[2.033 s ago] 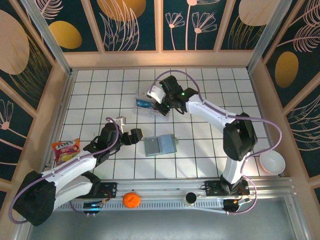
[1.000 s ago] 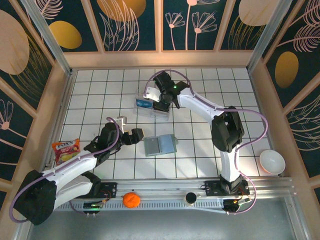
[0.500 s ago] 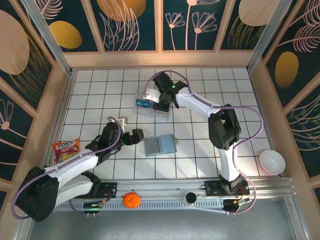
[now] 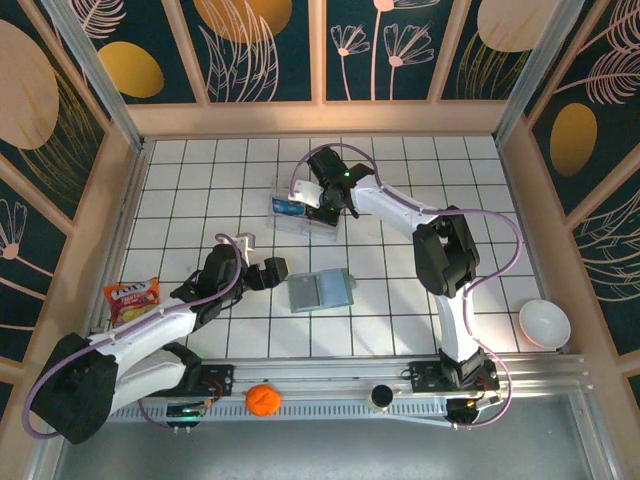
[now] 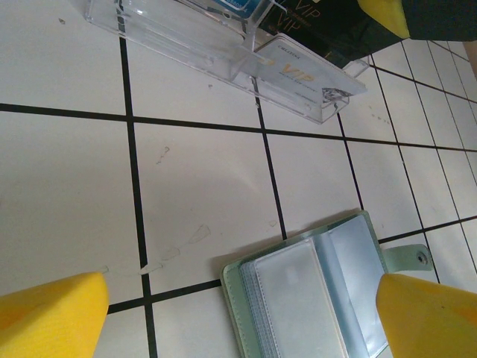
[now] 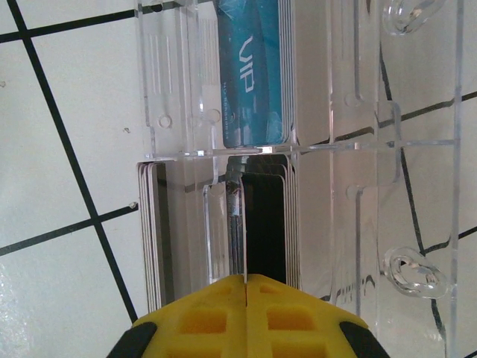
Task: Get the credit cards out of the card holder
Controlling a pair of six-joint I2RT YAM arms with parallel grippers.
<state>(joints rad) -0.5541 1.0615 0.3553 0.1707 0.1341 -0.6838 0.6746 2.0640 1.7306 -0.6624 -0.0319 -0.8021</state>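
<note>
Top external view, L to R. Snack packet at far L edge, not involved. Left gripper low over the tiles just L of the card holder, jaws spread wide, nothing between them. Left wrist cam shows both yellow fingertips well apart, with the holder lying open and flat ahead of them, clear sleeves up, snap tab to the R. Cannot tell if any sleeve has a card left in it.

Behind the holder, toward the back wall: clear box, with a teal VIP card in one slot and a dark stack in the next. Right gripper sits over the box's R end. Right wrist cam: pads clenched flush, a thin card pinched edge-on between them; its pale edge runs up from the seam. White bowl far R, untouched.

Change over last 2 s: R arm's elbow swung inward and its gripper slid a little L along the box. L arm barely moved; holder didn't shift.

Reading: looks like a drop-off into the box is finishing. Holder is free for the next pull, and the L jaws are ready to pin it.
</note>
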